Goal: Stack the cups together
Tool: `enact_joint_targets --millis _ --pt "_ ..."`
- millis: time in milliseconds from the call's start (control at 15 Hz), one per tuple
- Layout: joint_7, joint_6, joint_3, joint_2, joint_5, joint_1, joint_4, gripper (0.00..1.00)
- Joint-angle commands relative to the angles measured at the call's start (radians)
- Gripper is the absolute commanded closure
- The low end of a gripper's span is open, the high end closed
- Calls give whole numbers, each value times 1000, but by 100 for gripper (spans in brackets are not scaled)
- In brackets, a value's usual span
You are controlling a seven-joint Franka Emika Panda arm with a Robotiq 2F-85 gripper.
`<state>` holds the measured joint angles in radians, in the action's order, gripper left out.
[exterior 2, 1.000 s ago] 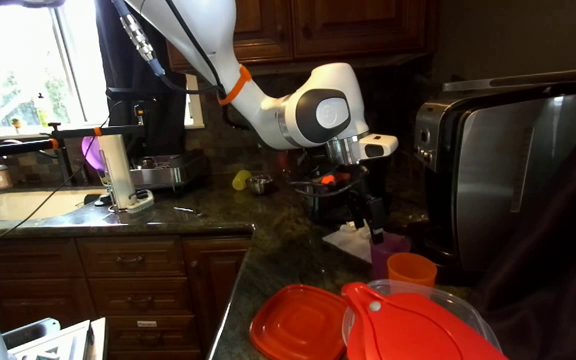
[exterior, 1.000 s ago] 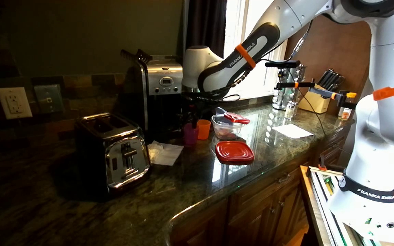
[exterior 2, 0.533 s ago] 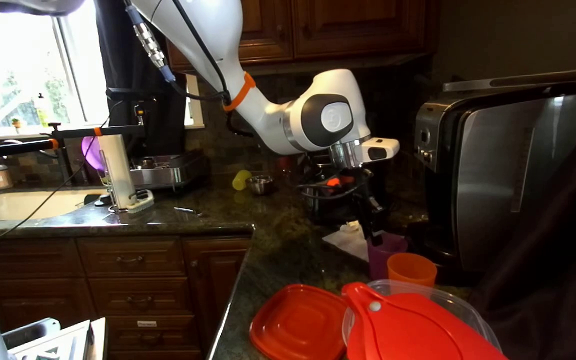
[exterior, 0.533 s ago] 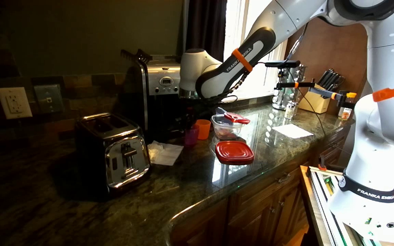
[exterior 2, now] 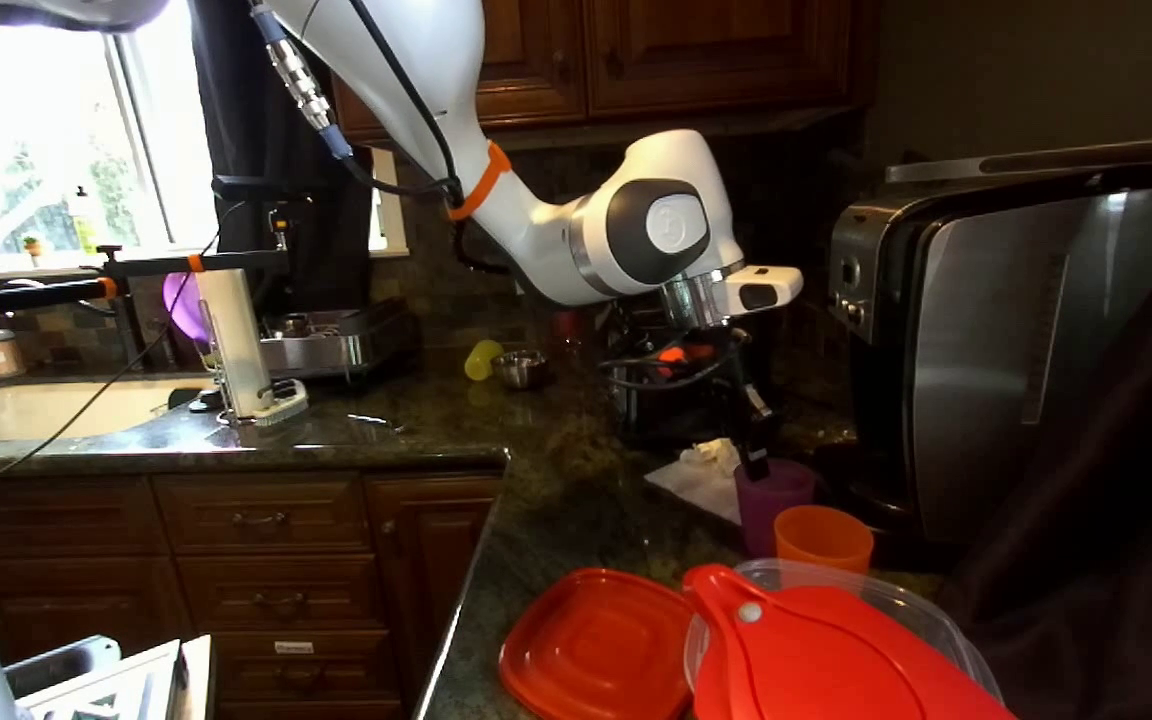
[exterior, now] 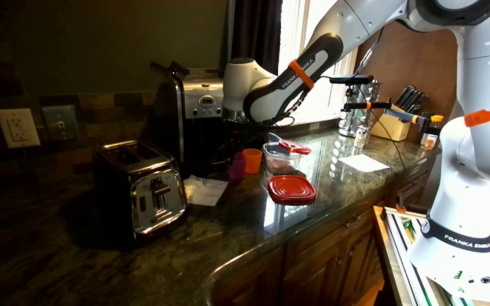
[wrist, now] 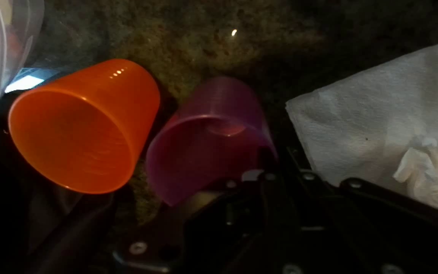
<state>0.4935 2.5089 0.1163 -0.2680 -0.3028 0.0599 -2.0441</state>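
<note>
Lifted the pincer [exterior 2: 756,466] slightly since half a second ago. Clenched on purple cup [wrist: 209,133], right at its tips, with orange cup [wrist: 93,118] just beyond. Expect light, slick, slightly springy; pinch by rim.

The Franka Panda arm [exterior: 355,19] is folded high at the elbow [exterior: 455,12] in front of me, its upper arm [exterior: 485,68] rising steeply above the base [exterior: 449,259]. From there the forearm [exterior: 315,63] reaches out and slants down to the wrist [exterior 2: 671,225], upright, with a silver collar [exterior 2: 698,302] beneath. Below hangs the black Robotiq gripper [wrist: 281,161], tilted a little off vertical. Its two fingers [exterior 2: 756,466] point downward, clamped with only a sliver between them; shadow blurs their outline in both exterior views.
</note>
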Motion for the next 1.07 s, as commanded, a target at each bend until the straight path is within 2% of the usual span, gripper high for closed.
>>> enact_joint_targets --millis 0,267,467,733,1000 --pt "35 -26 6 113 -21 27 -68 99" --pt "47 -42 -17 246 -24 18 -124 99" --pt "92 -88 -28 317 -43 -16 -127 99" --pt "126 -142 -31 329 -24 -76 -101 99" --pt "116 -101 -19 284 29 -121 -91 99"
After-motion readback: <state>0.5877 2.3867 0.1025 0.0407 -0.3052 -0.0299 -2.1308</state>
